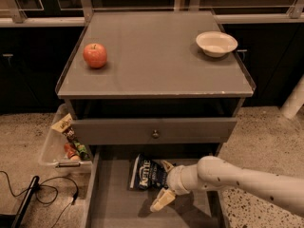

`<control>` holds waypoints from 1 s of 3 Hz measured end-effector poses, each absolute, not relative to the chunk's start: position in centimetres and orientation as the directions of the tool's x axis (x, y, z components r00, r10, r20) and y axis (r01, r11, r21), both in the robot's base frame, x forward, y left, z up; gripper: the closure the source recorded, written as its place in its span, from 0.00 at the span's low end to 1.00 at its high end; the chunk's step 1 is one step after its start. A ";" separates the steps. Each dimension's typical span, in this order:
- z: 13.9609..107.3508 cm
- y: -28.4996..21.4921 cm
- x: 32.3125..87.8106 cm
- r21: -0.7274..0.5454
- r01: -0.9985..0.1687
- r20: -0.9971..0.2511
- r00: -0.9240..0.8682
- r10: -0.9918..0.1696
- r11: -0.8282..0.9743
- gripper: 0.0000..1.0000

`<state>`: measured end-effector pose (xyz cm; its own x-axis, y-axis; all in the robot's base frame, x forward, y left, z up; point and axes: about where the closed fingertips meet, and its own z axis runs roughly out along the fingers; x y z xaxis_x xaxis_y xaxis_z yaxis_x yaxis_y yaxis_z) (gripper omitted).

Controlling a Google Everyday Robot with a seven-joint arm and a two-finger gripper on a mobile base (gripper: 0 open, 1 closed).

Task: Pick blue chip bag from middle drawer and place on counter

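Dark cabinets stand behind the grey tabletop (156, 75), which carries a red apple (95, 55) and a white bowl (216, 43). Below it the middle drawer (111, 208) stands open, and the blue chip bag (145, 173) lies on its floor near the back. The hand (164, 184) sits just right of the bag, fingers spread wide, perhaps touching its edge.

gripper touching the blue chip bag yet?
Cannot tell. In the camera view the open gripper sits in the middle drawer at the right edge of the blue chip bag; one finger overlaps it, no gap or contact plainly shown.
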<state>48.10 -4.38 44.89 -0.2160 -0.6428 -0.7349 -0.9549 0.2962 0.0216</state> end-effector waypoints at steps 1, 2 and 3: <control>43.3 -4.2 50.2 -0.079 -0.949 -0.736 -0.151 -0.660 0.305 0.00; 41.2 -5.7 52.0 -0.149 -0.934 -0.697 -0.134 -0.704 0.324 0.00; 39.1 -6.5 52.8 -0.160 -0.931 -0.681 -0.136 -0.720 0.327 0.00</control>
<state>52.78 -6.53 39.08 -0.1355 -0.7200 -0.6806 -0.9314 0.3268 -0.1603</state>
